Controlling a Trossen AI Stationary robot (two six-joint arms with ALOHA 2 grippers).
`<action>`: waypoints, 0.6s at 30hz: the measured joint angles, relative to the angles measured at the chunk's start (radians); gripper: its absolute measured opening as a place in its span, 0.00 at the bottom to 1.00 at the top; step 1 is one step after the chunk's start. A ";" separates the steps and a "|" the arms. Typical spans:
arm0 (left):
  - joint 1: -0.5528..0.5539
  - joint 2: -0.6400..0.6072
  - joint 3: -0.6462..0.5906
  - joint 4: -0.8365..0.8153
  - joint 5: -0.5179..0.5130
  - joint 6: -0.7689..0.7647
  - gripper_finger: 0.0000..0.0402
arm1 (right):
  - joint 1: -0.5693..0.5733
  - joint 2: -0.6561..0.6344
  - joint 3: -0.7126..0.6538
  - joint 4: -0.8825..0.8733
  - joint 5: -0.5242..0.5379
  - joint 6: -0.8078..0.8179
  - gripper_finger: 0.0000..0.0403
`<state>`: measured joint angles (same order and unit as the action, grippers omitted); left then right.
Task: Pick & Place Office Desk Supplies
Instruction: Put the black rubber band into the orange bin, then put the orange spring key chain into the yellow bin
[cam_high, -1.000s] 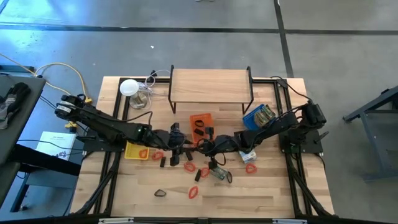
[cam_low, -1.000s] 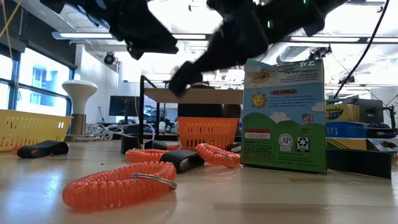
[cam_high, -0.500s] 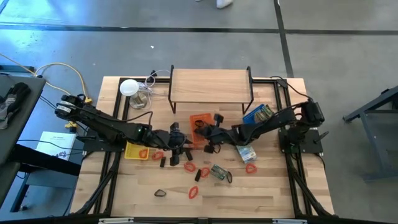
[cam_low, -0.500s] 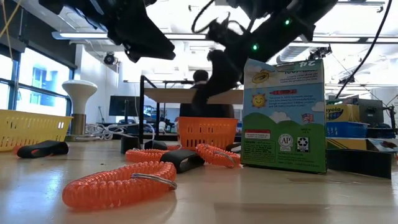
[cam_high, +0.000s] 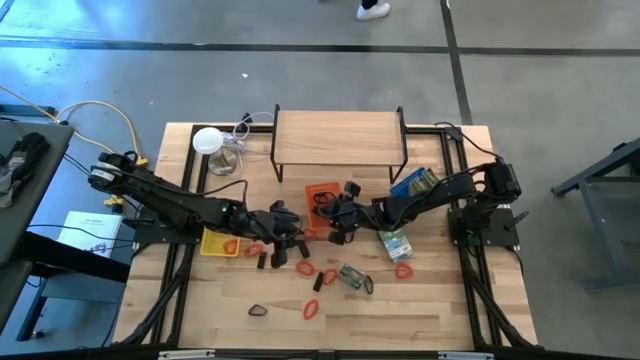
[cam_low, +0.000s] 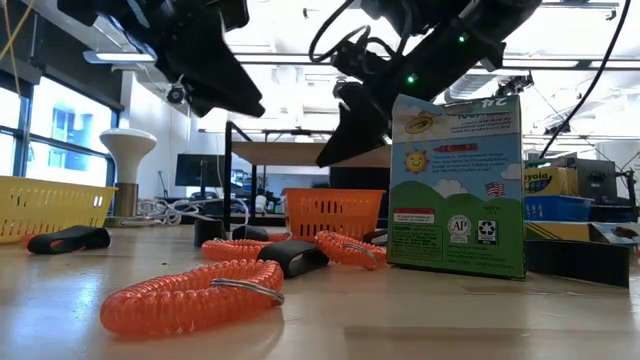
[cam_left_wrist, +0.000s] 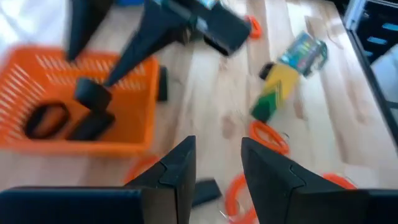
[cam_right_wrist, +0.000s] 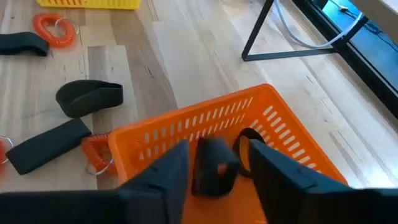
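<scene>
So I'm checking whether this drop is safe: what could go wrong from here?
1. The black piece sits between the right gripper's parted fingers over the orange tray; it could hit the black pieces inside and bounce out.
2. The left gripper hangs open close beside that tray, so the arms might clash.

Pale wood table (cam_high: 440, 310), matt; slotted orange plastic tray (cam_right_wrist: 205, 121); coiled orange loop (cam_low: 190, 295) glossy
</scene>
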<state>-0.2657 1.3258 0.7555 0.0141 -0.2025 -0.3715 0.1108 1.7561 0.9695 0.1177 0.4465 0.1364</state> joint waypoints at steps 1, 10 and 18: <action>0.000 0.000 0.000 -0.012 0.015 -0.008 0.31 | 0.000 0.000 0.000 -0.001 0.000 0.000 0.44; 0.003 -0.035 0.000 -0.263 0.149 -0.119 0.31 | 0.012 0.000 0.000 0.025 -0.001 -0.028 0.63; 0.017 -0.065 0.000 -0.621 0.223 -0.230 0.31 | 0.094 0.000 0.000 0.164 -0.050 -0.224 0.64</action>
<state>-0.2489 1.2612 0.7559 -0.6065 0.0208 -0.6020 0.2047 1.7561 0.9695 0.2819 0.3965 -0.0878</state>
